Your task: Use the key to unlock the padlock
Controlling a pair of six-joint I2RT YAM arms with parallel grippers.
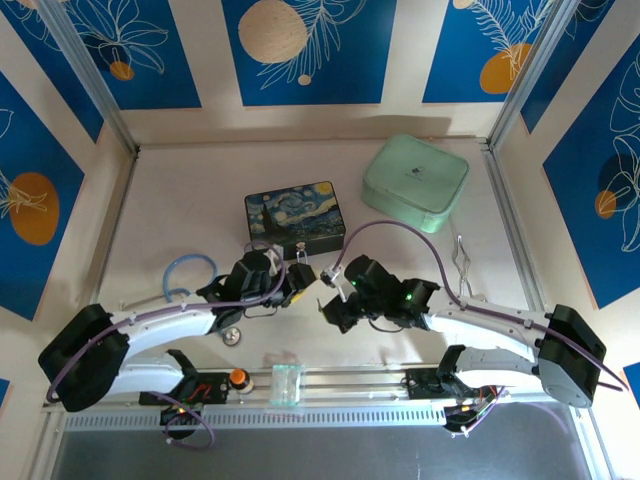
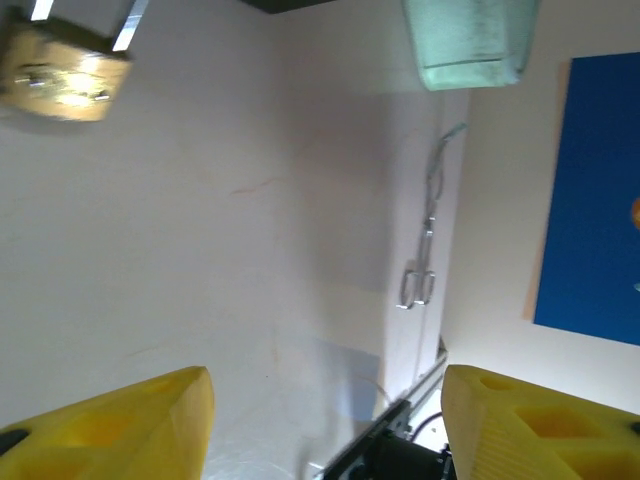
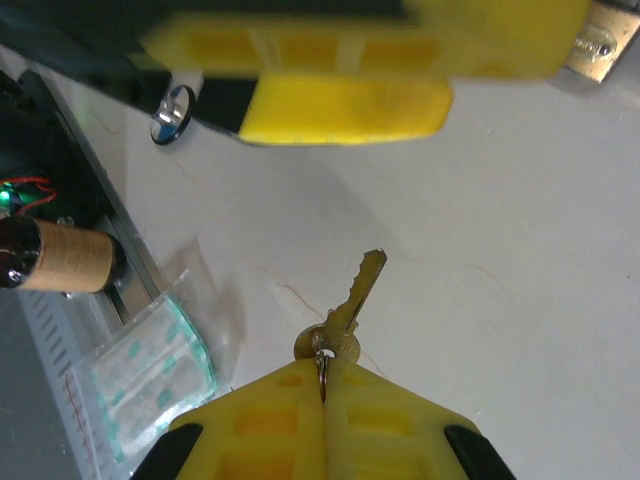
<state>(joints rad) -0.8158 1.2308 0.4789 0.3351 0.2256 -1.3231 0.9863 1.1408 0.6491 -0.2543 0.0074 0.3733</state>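
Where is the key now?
In the right wrist view the key is at lower centre, pinched by its head end in the shut right gripper, over the table.

Dark blue painted tin [image 1: 295,218], centre; mint-green case [image 1: 415,182] just beside, right; blue tubing [image 1: 190,268], left; tweezers [image 1: 460,262], right.

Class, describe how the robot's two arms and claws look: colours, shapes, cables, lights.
Both the left arm and right arm have white curved links between bulky black joint housings, with a purple cable running along each. Green lights glow on the right one. The left claw and right claw each have two blocky yellow fingers with recessed pockets.
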